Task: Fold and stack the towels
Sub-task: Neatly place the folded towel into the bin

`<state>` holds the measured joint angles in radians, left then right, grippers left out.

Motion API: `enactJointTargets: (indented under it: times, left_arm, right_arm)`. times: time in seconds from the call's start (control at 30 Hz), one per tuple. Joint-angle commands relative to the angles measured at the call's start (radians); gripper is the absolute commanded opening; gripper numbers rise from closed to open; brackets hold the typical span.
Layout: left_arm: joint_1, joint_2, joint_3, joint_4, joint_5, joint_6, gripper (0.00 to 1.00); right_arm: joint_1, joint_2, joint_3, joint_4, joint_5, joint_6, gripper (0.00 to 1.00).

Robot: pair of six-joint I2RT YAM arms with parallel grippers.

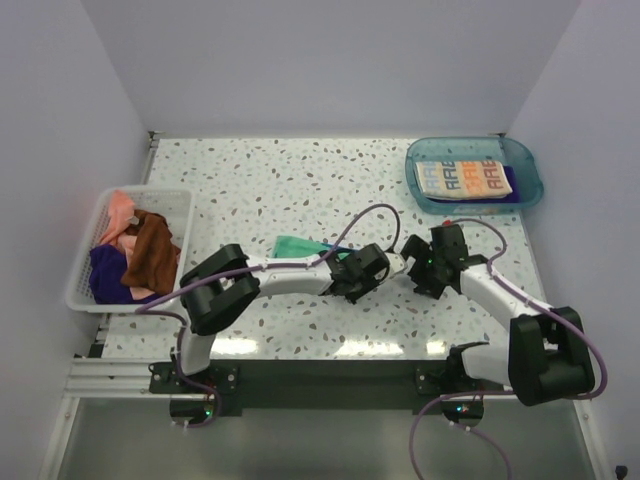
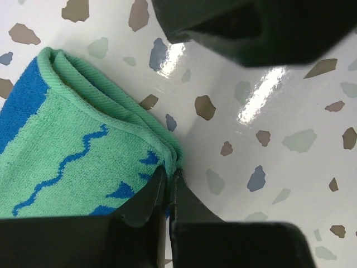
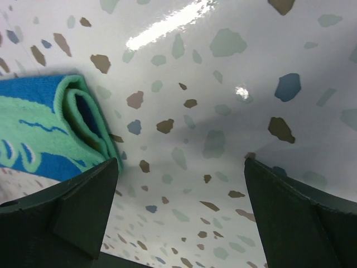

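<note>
Top view: at the table's left edge, the white basket (image 1: 100,303) holds a pink towel (image 1: 118,212), a brown towel (image 1: 152,255) and a purple towel (image 1: 105,272). The blue tray (image 1: 535,180) holds a folded lettered towel (image 1: 463,178) (darker cloth (image 1: 480,201) beneath).

Left wrist: the left gripper (image 2: 170,181) pinches the green-blue towel (image 2: 78,162) by its corner, mid-table.

Right wrist: the right gripper (image 3: 179,164) stands wide open beside that towel's fold.

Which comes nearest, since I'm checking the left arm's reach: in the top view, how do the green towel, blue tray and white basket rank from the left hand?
1. Green towel, pinched at its edge in the left hand, mid-table.
2. Blue tray, at the far right corner.
3. White basket, at the table's left edge.
</note>
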<state>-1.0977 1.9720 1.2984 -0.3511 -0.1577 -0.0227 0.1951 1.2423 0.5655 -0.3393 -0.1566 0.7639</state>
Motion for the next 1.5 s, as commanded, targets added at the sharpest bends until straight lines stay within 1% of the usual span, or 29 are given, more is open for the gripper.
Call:
enactJointTargets:
  times: [0.0, 0.17, 0.27, 0.43, 0.6, 0.63, 0.7, 0.87, 0.97, 1.07, 1.1, 1.17, 1.2, 1.23, 1.27, 1.3, 1.33, 1.37, 1.43, 1.47]
  left_arm:
    - [0.039, -0.021, -0.08, -0.002, 0.033, -0.02, 0.0]
    - [0.065, -0.145, -0.129, 0.081, 0.105, -0.057, 0.0]
    - [0.081, -0.182, -0.142, 0.103, 0.13, -0.068, 0.0]
    - [0.09, -0.203, -0.151, 0.116, 0.132, -0.075, 0.0]
    - [0.098, -0.223, -0.162, 0.129, 0.136, -0.091, 0.0]
    - [0.098, -0.228, -0.162, 0.135, 0.136, -0.094, 0.0]
    - [0.102, -0.237, -0.16, 0.141, 0.135, -0.105, 0.0]
    - [0.107, -0.24, -0.145, 0.135, 0.136, -0.118, 0.0]
    - [0.107, -0.233, -0.146, 0.138, 0.145, -0.125, 0.0]
    - [0.105, -0.217, -0.148, 0.138, 0.149, -0.135, 0.0]
    - [0.105, -0.214, -0.149, 0.138, 0.152, -0.14, 0.0]
    - [0.105, -0.202, -0.148, 0.133, 0.174, -0.146, 0.0]
    - [0.105, -0.197, -0.142, 0.127, 0.179, -0.16, 0.01]
    - [0.105, -0.194, -0.14, 0.124, 0.184, -0.166, 0.04]
    - [0.105, -0.197, -0.143, 0.126, 0.199, -0.174, 0.15]
    - [0.105, -0.202, -0.149, 0.129, 0.205, -0.189, 0.2]
    - [0.105, -0.217, -0.155, 0.133, 0.208, -0.198, 0.25]
    - [0.105, -0.228, -0.166, 0.136, 0.208, -0.213, 0.36]
    - [0.107, -0.264, -0.178, 0.144, 0.199, -0.229, 0.45]
    - [0.11, -0.277, -0.185, 0.143, 0.182, -0.235, 0.59]
  right_arm:
    - [-0.003, -0.011, -0.032, 0.072, -0.086, 0.096, 0.99]
    - [0.041, 0.043, -0.053, 0.169, -0.142, 0.196, 0.99]
    - [0.082, 0.091, -0.055, 0.229, -0.152, 0.265, 0.99]
    - [0.17, 0.183, -0.052, 0.327, -0.141, 0.382, 0.99]
    - [0.216, 0.267, -0.059, 0.402, -0.135, 0.477, 0.99]
    - [0.233, 0.282, -0.062, 0.436, -0.141, 0.489, 0.99]
    - [0.254, 0.318, -0.07, 0.451, -0.133, 0.515, 0.99]
    - [0.279, 0.405, -0.082, 0.546, -0.153, 0.546, 0.98]
    - [0.29, 0.454, -0.079, 0.579, -0.149, 0.546, 0.95]
    - [0.29, 0.46, -0.076, 0.588, -0.124, 0.523, 0.78]
    - [0.29, 0.457, -0.072, 0.583, -0.12, 0.512, 0.66]
    - [0.29, 0.445, -0.049, 0.553, -0.109, 0.485, 0.53]
    - [0.29, 0.442, -0.039, 0.543, -0.103, 0.45, 0.4]
    - [0.29, 0.441, -0.032, 0.525, -0.1, 0.436, 0.32]
    - [0.288, 0.436, -0.015, 0.52, -0.095, 0.422, 0.25]
    - [0.288, 0.434, -0.007, 0.514, -0.083, 0.393, 0.09]
    - [0.288, 0.434, 0.014, 0.491, -0.077, 0.378, 0.01]
    - [0.287, 0.431, 0.028, 0.474, -0.072, 0.342, 0.0]
    - [0.284, 0.428, 0.057, 0.419, -0.055, 0.301, 0.0]
    - [0.283, 0.421, 0.088, 0.401, -0.049, 0.279, 0.0]
